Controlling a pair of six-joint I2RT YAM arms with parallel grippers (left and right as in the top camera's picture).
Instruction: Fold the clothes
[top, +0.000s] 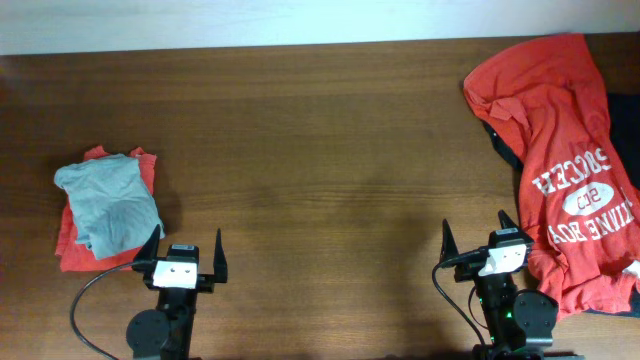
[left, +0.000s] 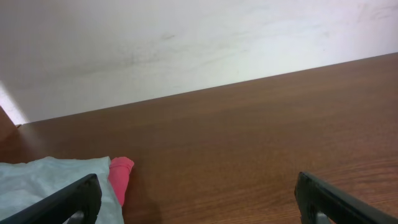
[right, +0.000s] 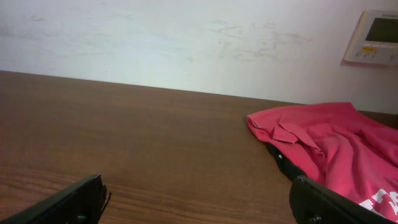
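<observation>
A grey garment (top: 108, 200) on a red garment (top: 70, 250) is judged folded at the left end of the tabletop (top: 320, 150). The red T-shirt (top: 565, 150), over a dark garment (top: 497, 135), is left unfolded at its right end. The left hand (top: 188, 232) and right hand (top: 474, 222) are held open, empty.

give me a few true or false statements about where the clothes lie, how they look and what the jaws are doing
1. The grey garment lies on top of a red garment, near the left arm. True.
2. The red-orange T-shirt is neatly folded. False: it lies spread out and rumpled beside the right arm.
3. Both arms' jaws stand open and hold nothing. True.
4. The T-shirt's white lettering is hidden, face down. False: it shows on top.
</observation>
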